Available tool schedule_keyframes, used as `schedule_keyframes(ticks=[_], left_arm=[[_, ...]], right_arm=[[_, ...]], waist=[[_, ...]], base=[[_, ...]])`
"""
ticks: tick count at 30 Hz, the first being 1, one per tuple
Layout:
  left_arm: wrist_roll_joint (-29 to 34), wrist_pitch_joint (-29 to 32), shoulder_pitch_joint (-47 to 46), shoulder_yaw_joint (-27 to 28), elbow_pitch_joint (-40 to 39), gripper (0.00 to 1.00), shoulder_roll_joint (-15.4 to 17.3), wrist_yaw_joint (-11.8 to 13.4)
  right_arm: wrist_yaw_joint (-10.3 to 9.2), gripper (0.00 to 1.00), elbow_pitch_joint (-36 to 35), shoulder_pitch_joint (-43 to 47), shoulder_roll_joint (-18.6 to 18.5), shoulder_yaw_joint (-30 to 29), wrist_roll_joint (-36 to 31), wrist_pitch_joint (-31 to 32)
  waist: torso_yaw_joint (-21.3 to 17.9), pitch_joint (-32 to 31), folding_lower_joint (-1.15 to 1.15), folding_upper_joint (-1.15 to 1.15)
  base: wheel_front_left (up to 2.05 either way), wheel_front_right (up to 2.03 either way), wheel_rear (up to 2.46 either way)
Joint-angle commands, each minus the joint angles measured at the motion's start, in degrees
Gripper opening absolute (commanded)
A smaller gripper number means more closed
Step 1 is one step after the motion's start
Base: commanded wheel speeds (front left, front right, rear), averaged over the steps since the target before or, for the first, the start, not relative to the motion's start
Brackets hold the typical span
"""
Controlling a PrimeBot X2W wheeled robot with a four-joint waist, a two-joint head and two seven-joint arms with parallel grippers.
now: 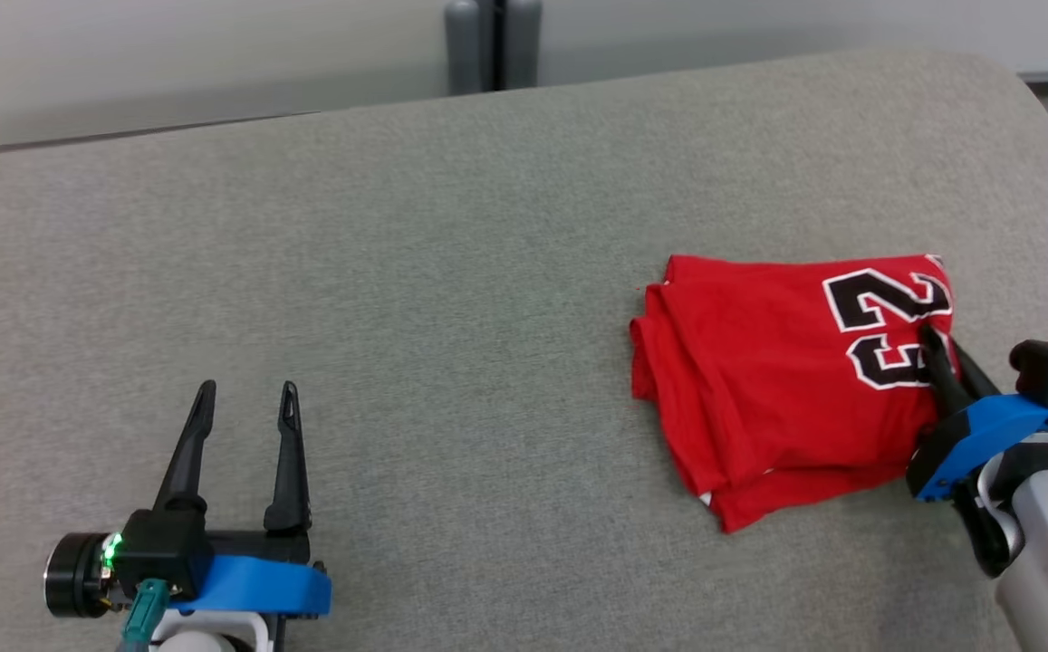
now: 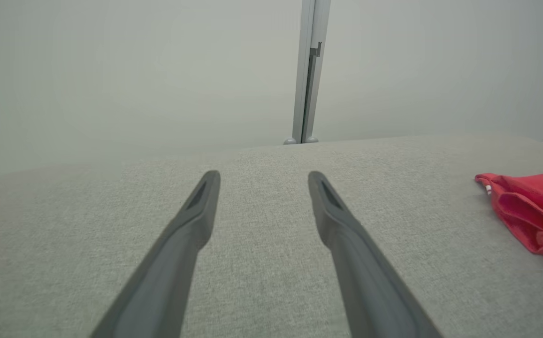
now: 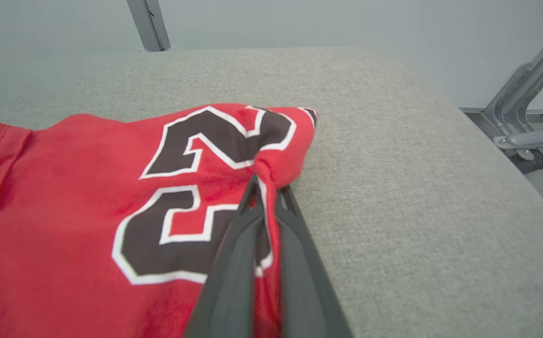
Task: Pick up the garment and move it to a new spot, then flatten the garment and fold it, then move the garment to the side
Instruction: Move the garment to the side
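Grey cloth-topped table (image 1: 487, 226); pale wall (image 1: 170, 54) behind its far edge. Grey post (image 1: 494, 41) stands at the middle of the far edge.

Garment (image 1: 759, 362): red, folded into a rough rectangle of several layers. A black number with a white outline faces up. It lies on the table close to the right edge, about midway between the near and far edges. The layer edges sit stepped along its left and near sides.

Right gripper (image 1: 929, 342): reaches in from the right edge, fingers over the garment's right side, beside the number. In the right wrist view the jaws are clenched on a pinched-up ridge of red cloth, which bunches into a small knot at the tips. The rest of the garment rests on the table.

Left gripper (image 1: 247, 391): near the near-left corner, well apart from the garment. Fingers point toward the far edge, jaws released and spread wide, with table cloth visible between them. In the left wrist view the garment sits at the far right.
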Motion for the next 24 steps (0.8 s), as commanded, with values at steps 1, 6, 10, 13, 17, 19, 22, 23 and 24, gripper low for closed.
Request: schedule_keyframes(ticks=[1,6,10,13,17,19,22,23,24], left_arm=[[0.4,-0.3,-1.2,0.0,-0.6,1.0,0.3,0.1],[0.8,-0.3,-2.7,-0.2,-1.5,1.0,0.7,0.0],[0.8,-0.3,-3.6,-0.3,-1.8,1.0,0.8,-0.2],[0.8,-0.3,-4.0,-0.3,-2.0,1.0,1.0,-0.4],[0.9,-0.3,-4.8,-0.6,-2.7,1.0,1.0,-0.4],[1.1,-0.3,-5.1,-0.7,-3.1,1.0,1.1,-0.4],[1.3,-0.3,-6.0,-0.7,-3.9,1.0,1.2,-0.5],[1.4,-0.3,-6.3,-0.8,-4.2,1.0,1.3,-0.5],[1.5,-0.3,-6.6,-0.9,-4.4,1.0,1.4,-0.5]], right_arm=[[0.01,0.0,-0.6,-1.0,-0.7,-1.0,-0.3,-0.2],[0.01,0.0,-2.0,-1.7,-0.8,-2.5,-1.7,-0.2],[0.01,0.0,-3.5,-3.3,-0.8,-1.4,-3.7,-0.2],[0.01,0.0,-4.4,-6.1,-0.9,0.2,-5.1,-0.2],[0.01,0.0,-3.9,-11.2,-1.7,2.7,-6.4,-0.2],[0.0,0.0,-3.1,-14.3,-2.6,3.8,-6.7,0.0],[0.0,0.0,-1.0,-18.5,-4.2,4.6,-6.4,0.3],[0.0,0.0,-0.2,-19.8,-5.0,4.7,-6.4,0.5],[0.0,0.0,0.7,-21.1,-5.8,4.8,-6.5,0.6]], waist=[[-0.6,0.7,-0.01,-0.01],[-2.0,2.8,-0.01,-0.01],[-2.2,3.6,-0.01,-0.01],[-1.8,4.2,-0.01,-0.01],[-1.0,5.5,-0.01,-0.01],[-0.6,6.7,-0.01,-0.01],[0.1,8.5,-0.01,-0.01],[0.3,9.2,-0.01,-0.01],[0.6,9.8,-0.01,-0.01]], base=[[0.0,0.0,0.0],[0.0,0.0,0.0],[0.0,0.0,0.0],[0.0,0.0,0.0],[0.0,0.0,0.0],[0.0,0.0,0.0],[0.0,0.0,0.0],[0.0,0.0,0.0],[0.0,0.0,0.0]])
